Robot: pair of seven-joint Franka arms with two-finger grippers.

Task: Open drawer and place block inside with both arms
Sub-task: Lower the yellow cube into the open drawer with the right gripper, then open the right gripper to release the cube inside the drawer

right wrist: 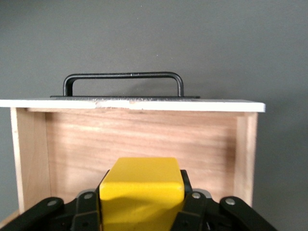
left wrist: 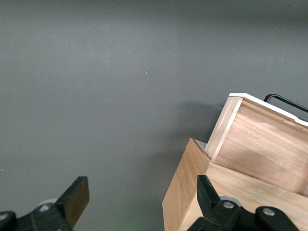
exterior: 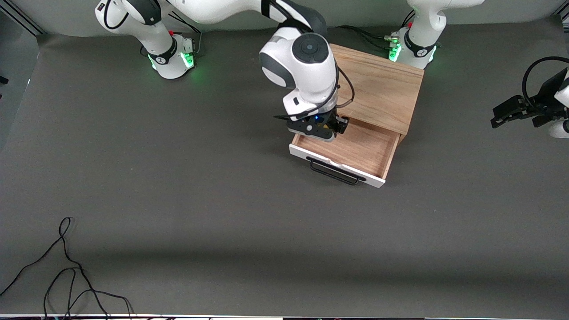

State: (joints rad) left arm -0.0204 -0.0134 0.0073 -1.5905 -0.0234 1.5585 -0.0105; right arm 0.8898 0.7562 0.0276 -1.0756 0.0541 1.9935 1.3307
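Grey matte table point(exterior: 178, 200) carries cabinet point(exterior: 382, 93), drawer point(exterior: 355, 151) open.

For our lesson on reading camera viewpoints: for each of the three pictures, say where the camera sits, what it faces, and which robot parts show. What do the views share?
Front view: high across the table, facing both bases; the right claw is over the open drawer, and the left claw waits off toward its end.
Left wrist view: looks down past its open fingers at the table and cabinet.
Right wrist view: looks into the drawer toward its handle; its claw holds the block.
All three views share the drawer.
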